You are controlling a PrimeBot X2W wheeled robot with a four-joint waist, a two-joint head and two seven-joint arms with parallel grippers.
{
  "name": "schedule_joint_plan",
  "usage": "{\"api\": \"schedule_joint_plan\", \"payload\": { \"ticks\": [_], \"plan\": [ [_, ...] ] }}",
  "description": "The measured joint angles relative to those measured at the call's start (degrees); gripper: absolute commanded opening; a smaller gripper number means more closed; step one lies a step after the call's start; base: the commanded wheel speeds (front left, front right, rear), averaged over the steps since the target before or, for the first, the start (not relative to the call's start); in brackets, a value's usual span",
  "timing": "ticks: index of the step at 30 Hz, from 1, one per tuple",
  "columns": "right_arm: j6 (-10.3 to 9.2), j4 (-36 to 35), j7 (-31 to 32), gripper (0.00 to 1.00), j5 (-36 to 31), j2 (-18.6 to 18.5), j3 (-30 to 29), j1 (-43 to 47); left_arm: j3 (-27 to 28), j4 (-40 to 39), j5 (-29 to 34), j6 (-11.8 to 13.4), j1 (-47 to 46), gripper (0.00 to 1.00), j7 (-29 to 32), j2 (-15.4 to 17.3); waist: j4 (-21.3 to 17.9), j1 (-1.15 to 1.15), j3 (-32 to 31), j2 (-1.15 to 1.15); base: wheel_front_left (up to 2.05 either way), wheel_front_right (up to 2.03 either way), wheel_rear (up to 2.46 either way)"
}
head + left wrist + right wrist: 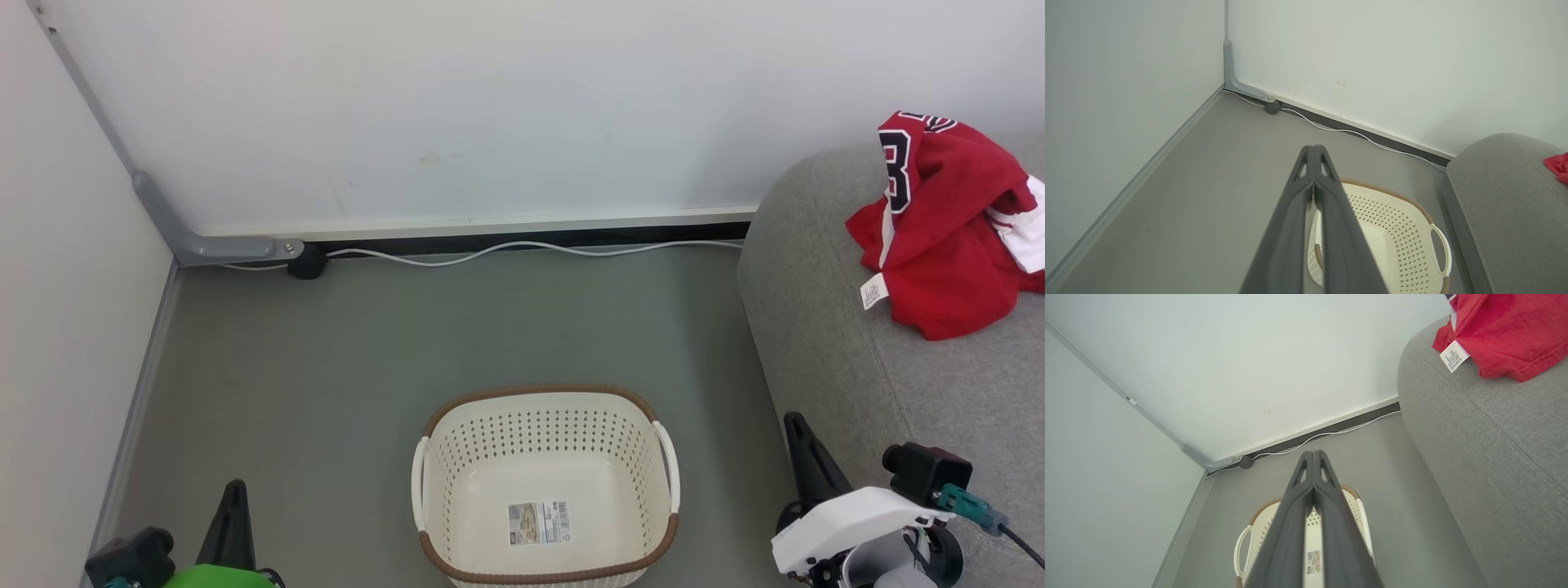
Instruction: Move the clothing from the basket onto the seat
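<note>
The clothing (939, 237) lies in a crumpled red heap on the seat (824, 327). Its thin fabric is folded over itself and shows a black-and-white numeral, a broad white stripe and a small white care tag. The seat is a grey woven-fabric sofa with a rounded corner and a visible seam. The basket (539, 433) stands on the smooth grey floor (326, 367) near the seat and well apart from the clothing. It is cream plastic, oval-rectangular, with perforated walls, a brown woven-look rim, looped side handles and a label sticker (539, 523) on its smooth bottom. The left gripper (1314, 149) and the right gripper (1313, 454) each have their long dark tapered fingers pressed together on nothing. A white cable (522, 249) runs along the wall's base.
</note>
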Motion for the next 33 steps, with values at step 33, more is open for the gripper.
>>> {"api": "schedule_joint_plan", "payload": {
  "ticks": [33],
  "plan": [
    [3.23,0.2,6.2,0.00,24.3,0.5,-7.5,-2.7,5.3,2.1,-21.8,-4.3,-3.4,0.00,6.6,-2.0,-0.4,0.00,1.0,0.00,0.00,0.00,0.00]
  ]
}}
